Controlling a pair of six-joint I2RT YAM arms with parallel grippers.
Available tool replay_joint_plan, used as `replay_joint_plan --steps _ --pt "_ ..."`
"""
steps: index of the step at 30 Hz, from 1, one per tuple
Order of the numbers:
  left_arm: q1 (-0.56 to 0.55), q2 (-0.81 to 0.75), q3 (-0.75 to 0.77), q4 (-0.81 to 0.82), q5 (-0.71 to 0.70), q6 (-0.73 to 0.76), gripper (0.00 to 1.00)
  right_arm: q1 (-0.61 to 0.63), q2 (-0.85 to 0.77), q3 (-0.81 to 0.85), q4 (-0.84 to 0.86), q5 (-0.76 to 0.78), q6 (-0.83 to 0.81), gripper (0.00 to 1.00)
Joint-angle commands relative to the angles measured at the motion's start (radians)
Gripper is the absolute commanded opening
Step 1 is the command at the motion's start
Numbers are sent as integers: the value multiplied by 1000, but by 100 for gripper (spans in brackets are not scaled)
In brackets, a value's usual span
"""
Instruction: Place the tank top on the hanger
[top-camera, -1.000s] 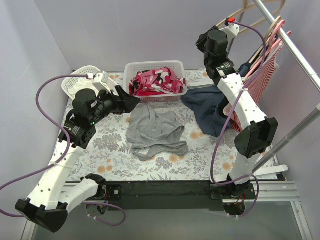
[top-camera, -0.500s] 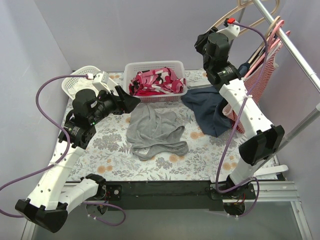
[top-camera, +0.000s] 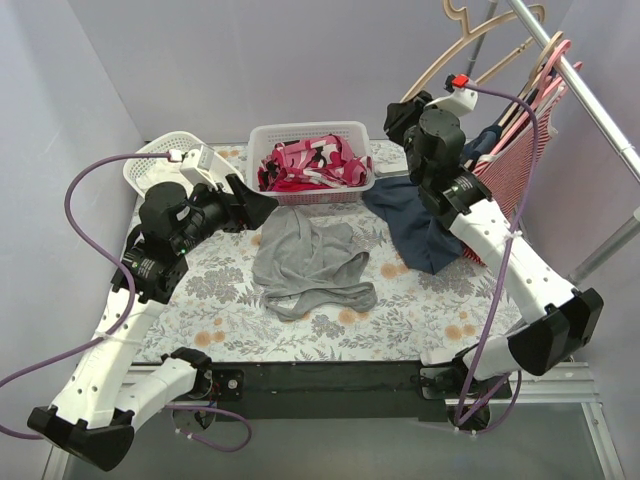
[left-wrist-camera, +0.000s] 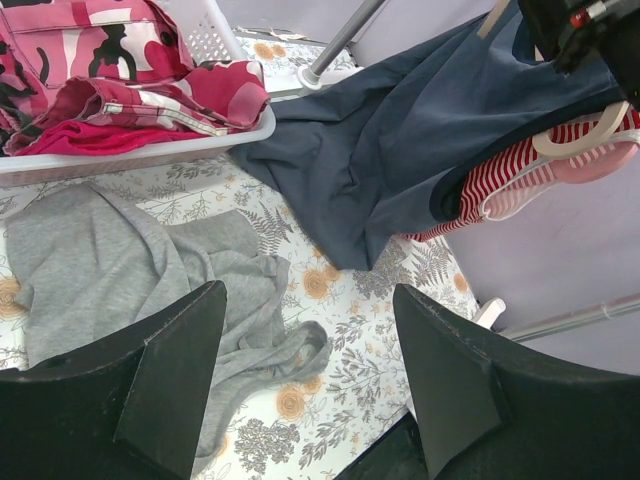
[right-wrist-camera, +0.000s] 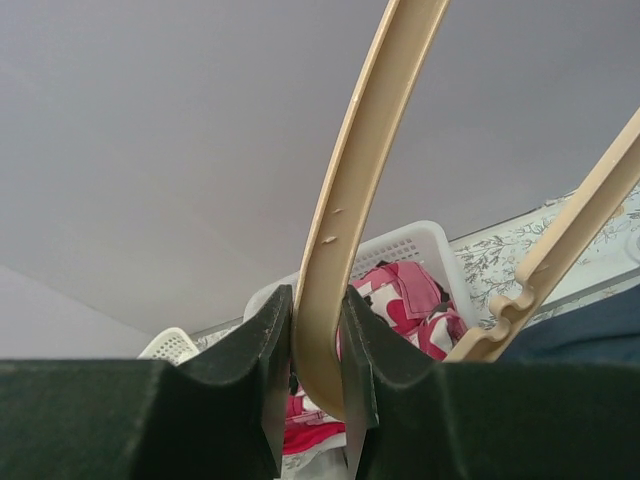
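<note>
The grey tank top (top-camera: 308, 259) lies crumpled on the flowered table mid-centre, also in the left wrist view (left-wrist-camera: 120, 270). My left gripper (top-camera: 262, 204) is open and empty, hovering just left of and above the top; its fingers (left-wrist-camera: 170, 370) frame the top's lower edge. My right gripper (top-camera: 400, 115) is shut on the tan hanger (top-camera: 470, 45), held high at the back right. In the right wrist view the hanger's curved arm (right-wrist-camera: 345, 200) is pinched between my jaws.
A white basket (top-camera: 310, 140) of pink and red clothes stands at the back centre, a smaller white basket (top-camera: 160, 160) at the back left. A dark navy garment (top-camera: 415, 220) and a red-striped top (top-camera: 520, 170) hang from the metal rail (top-camera: 590, 90) on the right.
My right arm has swung toward the front of the table, carrying the tan hanger away from the rail and into fuller view. The left arm and the tank top have barely moved.
</note>
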Motion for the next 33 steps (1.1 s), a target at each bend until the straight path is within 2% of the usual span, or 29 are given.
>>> replay_joint_plan --steps 1,8,16,24,33 --pt "-3 -16 12 -5 -5 6 67 31 -99 -57 105 9 6 13" --pt "-3 5 32 12 12 -13 68 117 -186 -170 111 -1 -3 12" --pt "-5 44 86 65 96 -63 68 193 -272 -290 114 34 0 12" --pt "-3 84 104 157 170 -123 72 315 -291 -358 120 66 -5 12" --pt "-3 168 129 298 198 -160 73 521 -248 -425 165 207 -25 11"
